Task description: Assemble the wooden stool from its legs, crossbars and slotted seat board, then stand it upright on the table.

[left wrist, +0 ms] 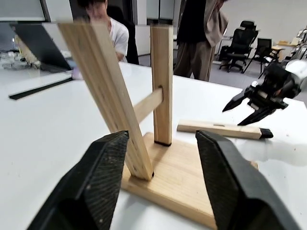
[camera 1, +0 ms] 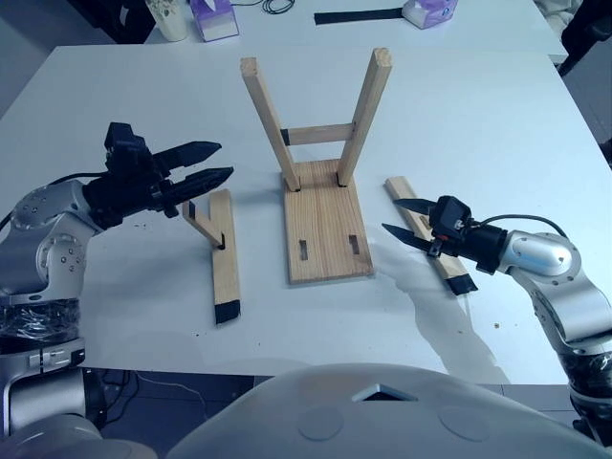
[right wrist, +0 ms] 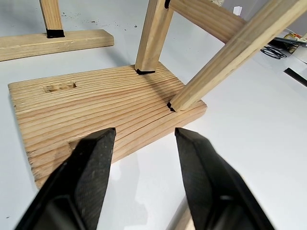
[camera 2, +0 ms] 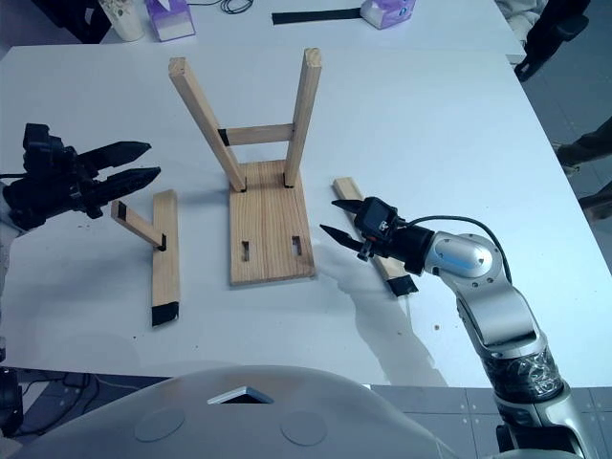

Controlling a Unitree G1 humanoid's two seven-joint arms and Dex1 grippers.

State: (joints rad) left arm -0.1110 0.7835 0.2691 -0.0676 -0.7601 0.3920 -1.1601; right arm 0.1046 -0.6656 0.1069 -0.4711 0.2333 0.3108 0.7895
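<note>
The slotted seat board (camera 1: 325, 229) lies flat mid-table with two legs (camera 1: 271, 124) standing in its far slots, joined by a crossbar (camera 1: 320, 134); its two near slots are bare. Left of the board lies a third leg (camera 1: 225, 256) with a short crossbar (camera 1: 199, 222) sticking out. The fourth leg (camera 1: 428, 234) lies to the right. My left gripper (camera 1: 212, 163) hangs open above the loose crossbar's end, holding nothing. My right gripper (camera 1: 400, 218) is open just over the right leg, its tips pointing at the board (right wrist: 91, 103).
A cup (camera 1: 170, 19), tissue packs (camera 1: 214, 17) and a black strip (camera 1: 356, 16) sit along the table's far edge. The front of the white table (camera 1: 316, 325) is bare. People and office chairs are behind the table in the left wrist view.
</note>
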